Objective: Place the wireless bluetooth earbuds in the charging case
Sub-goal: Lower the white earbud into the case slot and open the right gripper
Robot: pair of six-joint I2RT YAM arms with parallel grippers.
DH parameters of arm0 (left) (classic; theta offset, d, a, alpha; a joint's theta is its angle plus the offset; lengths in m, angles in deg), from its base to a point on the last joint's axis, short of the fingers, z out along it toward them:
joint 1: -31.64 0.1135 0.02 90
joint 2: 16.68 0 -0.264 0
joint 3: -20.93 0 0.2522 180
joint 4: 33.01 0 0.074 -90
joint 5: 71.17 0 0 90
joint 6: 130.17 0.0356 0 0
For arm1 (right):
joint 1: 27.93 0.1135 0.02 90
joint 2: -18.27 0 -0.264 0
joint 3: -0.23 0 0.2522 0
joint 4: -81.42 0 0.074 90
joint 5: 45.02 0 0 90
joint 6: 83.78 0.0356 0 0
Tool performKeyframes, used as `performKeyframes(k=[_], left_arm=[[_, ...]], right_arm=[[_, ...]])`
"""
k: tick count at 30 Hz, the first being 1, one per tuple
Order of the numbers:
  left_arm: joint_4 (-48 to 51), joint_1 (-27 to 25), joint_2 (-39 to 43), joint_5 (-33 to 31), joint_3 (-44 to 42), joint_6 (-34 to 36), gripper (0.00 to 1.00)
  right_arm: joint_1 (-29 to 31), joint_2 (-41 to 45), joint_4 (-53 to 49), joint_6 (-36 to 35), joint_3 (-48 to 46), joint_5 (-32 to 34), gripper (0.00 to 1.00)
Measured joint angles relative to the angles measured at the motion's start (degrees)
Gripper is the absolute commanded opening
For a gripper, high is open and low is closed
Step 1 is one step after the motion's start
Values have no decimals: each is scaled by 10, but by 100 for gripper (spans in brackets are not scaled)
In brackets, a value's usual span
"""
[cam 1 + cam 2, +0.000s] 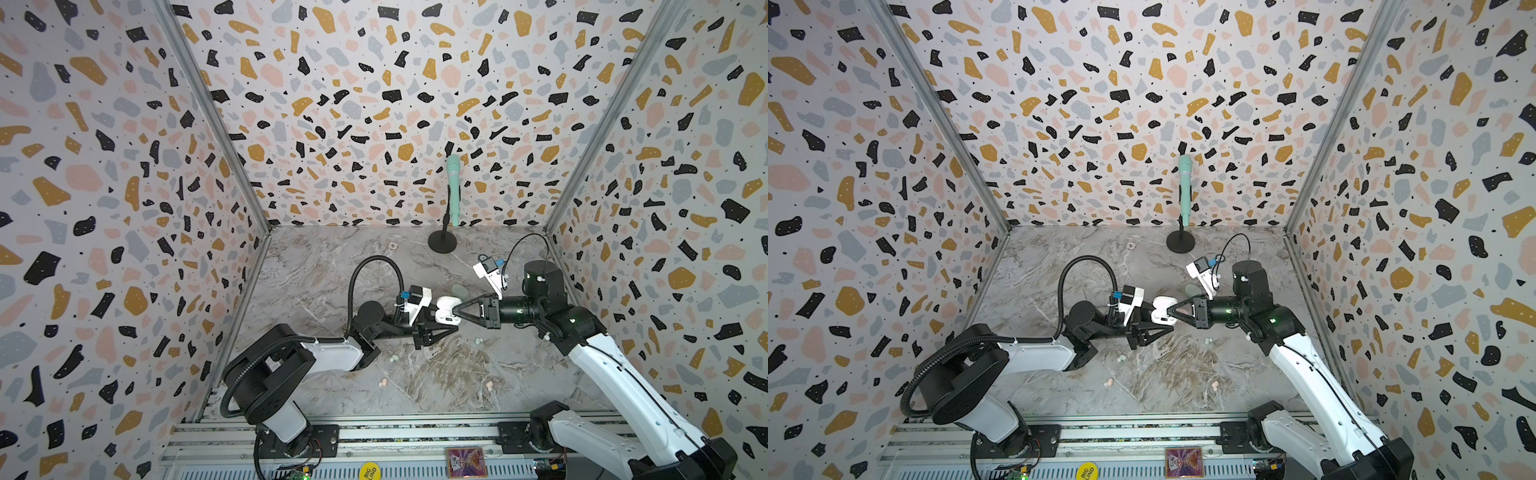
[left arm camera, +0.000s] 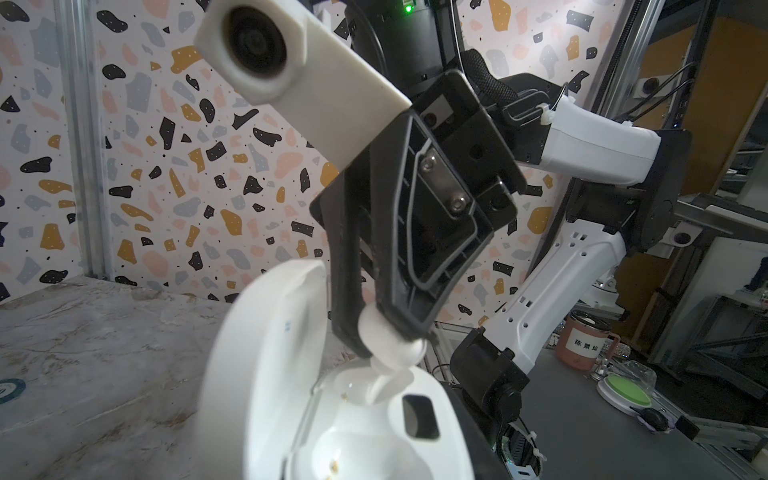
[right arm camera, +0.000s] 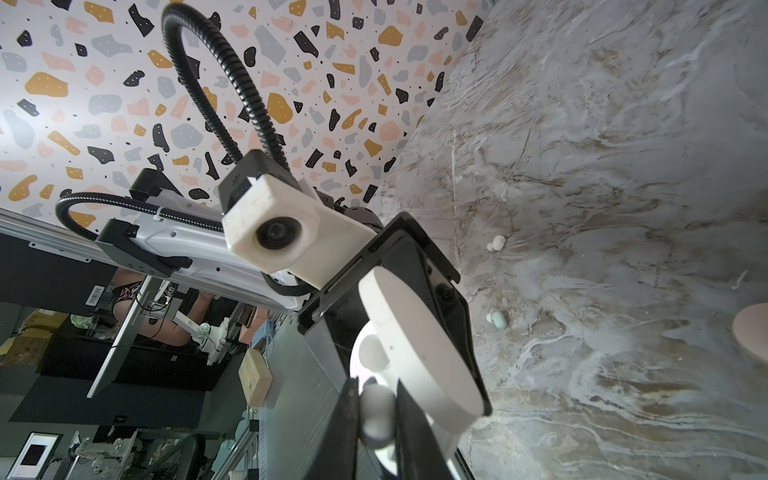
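Marbled tabletop (image 1: 324, 274) carries several loose earbuds (image 1: 383, 382), while the left end effector (image 1: 451, 327) grips the open charging case (image 1: 445, 305) aloft and the right end effector (image 1: 456, 309) pinches one white earbud (image 2: 388, 338) at its socket, apparently not yet seated.

Desk: grey marble-patterned top (image 1: 316, 282) with brown veining, walled on three sides.
Back: microphone stand (image 1: 442, 242) on its round black base, near the rear wall.
Right of middle: mint case (image 1: 457, 289), partly hidden by an arm.
Middle: white earbud (image 1: 392, 358) and mint earbud (image 1: 478, 341), well apart.
Front: pink earbud (image 1: 383, 382) and second pink earbud (image 1: 489, 385), well apart.
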Motion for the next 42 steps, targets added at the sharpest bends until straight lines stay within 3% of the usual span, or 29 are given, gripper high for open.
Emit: performKeyframes(k=[23,31,42], left_arm=[[17,-5,9,2,0,14,20],[30,-5,9,-2,0,16,20],[40,-5,9,-19,0,16,20]], right_arm=[[2,10,5,6,-15,-6,16],[3,9,-6,-1,-12,11,32],[21,-18,-43,-3,27,55,42]])
